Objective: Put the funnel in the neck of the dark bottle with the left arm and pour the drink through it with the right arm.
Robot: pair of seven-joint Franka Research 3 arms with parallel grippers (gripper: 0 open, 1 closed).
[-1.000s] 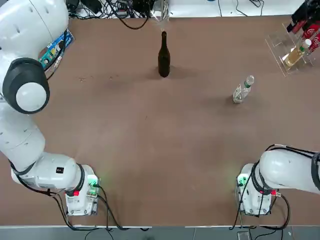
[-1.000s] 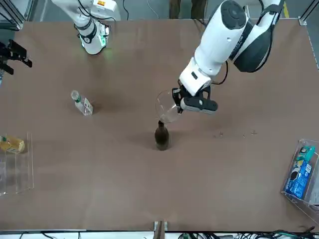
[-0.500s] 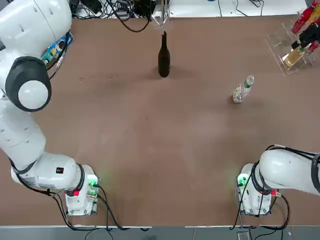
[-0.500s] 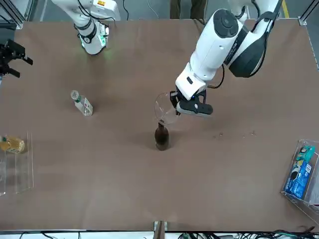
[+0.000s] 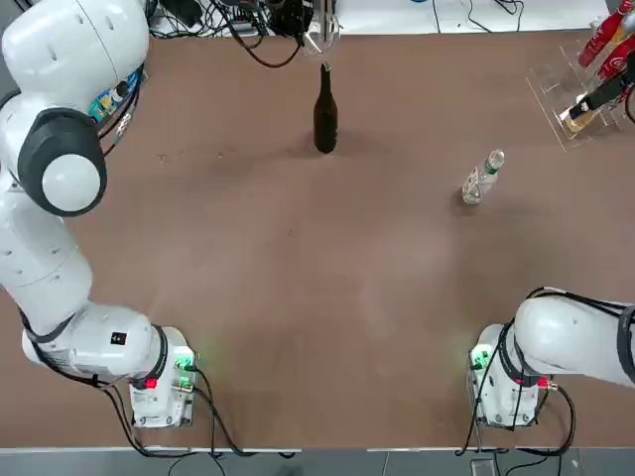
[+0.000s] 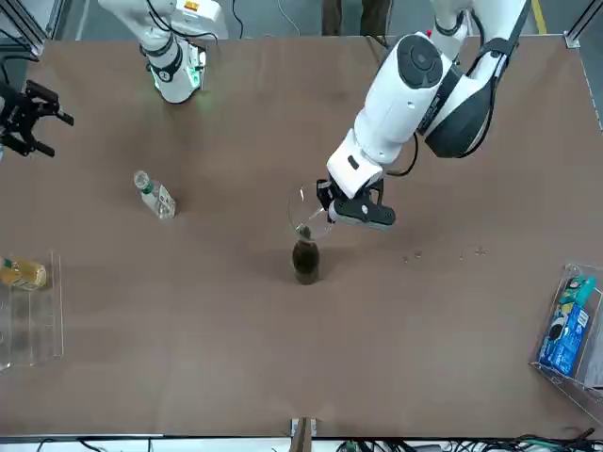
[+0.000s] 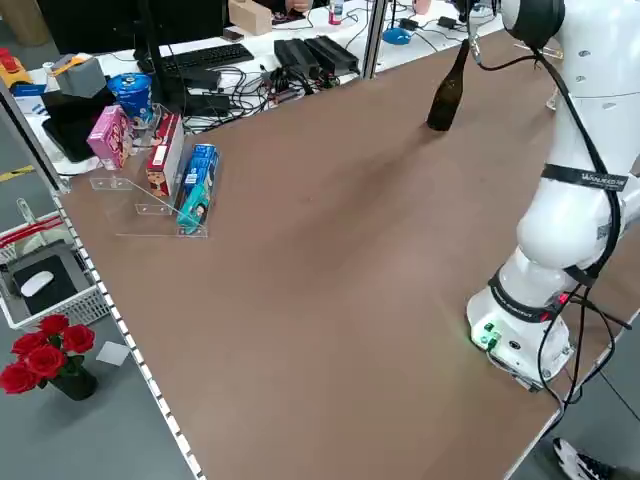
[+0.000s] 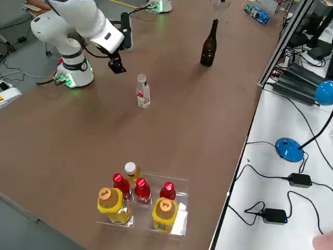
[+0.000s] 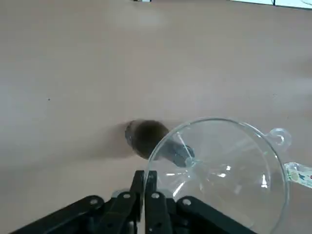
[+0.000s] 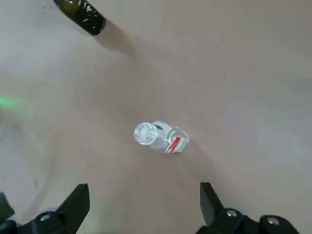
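The left pincer (image 9: pixel 144 178) is clenched on the clear funnel (image 9: pixel 219 173), above the dark bottle (image 9: pixel 146 138). Away from that bottle, the right pincer (image 10: pixel 145 200) is wide open, near the little clear bottle (image 10: pixel 161 137) with its red-and-white label. Brown counter (image 5: pixel 288 288).

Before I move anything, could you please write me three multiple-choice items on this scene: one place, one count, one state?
1. Where is the left gripper?
A) At the table's robot-side edge
B) Above the dark bottle's mouth
C) Over the drink

2. How many red caps show in the right side view?
A) One
B) Five
C) Three

3. How are the right gripper's fingers?
A) Wide apart
B) Pressed together
C) Clamped on the drink

Answers:
1 B: the left gripper holds the funnel by its rim over the dark bottle.
2 C: three red-capped bottles stand in the clear tray.
3 A: the right gripper shows a broad gap, nothing between its fingers.
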